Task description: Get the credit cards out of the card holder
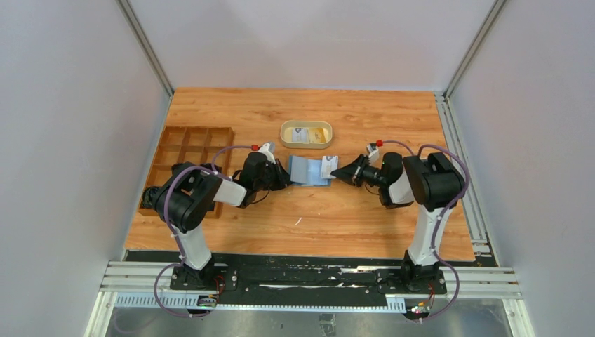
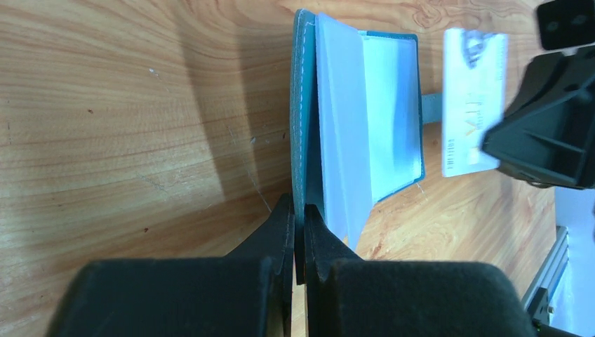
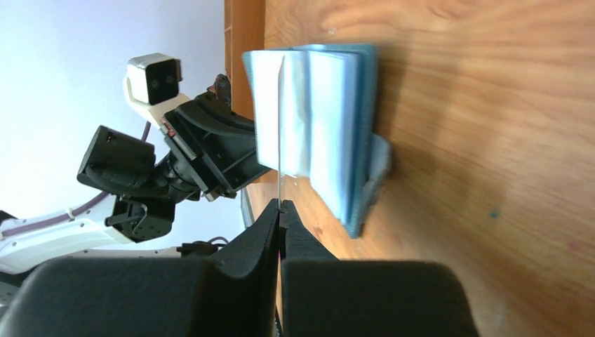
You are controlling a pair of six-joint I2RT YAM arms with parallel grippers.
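The teal-blue card holder point(image 1: 306, 170) lies open on the wood mid-table. My left gripper point(image 1: 284, 177) is shut on its left cover, seen edge-on in the left wrist view point(image 2: 303, 140), with my left gripper point(image 2: 299, 210) clamped on that edge. My right gripper point(image 1: 339, 172) is shut on a whitish credit card point(image 1: 328, 166), held just off the holder's right edge. The card shows flat in the left wrist view point(image 2: 471, 105) and edge-on in the right wrist view point(image 3: 281, 140), above my right gripper point(image 3: 280, 208). The holder's pale pockets point(image 3: 330, 126) stand open.
An oval beige tray point(image 1: 306, 142) with cards point(image 1: 302, 134) in it sits behind the holder. A brown wooden compartment box point(image 1: 189, 158) stands at the left, close to my left arm. Grey walls enclose the table.
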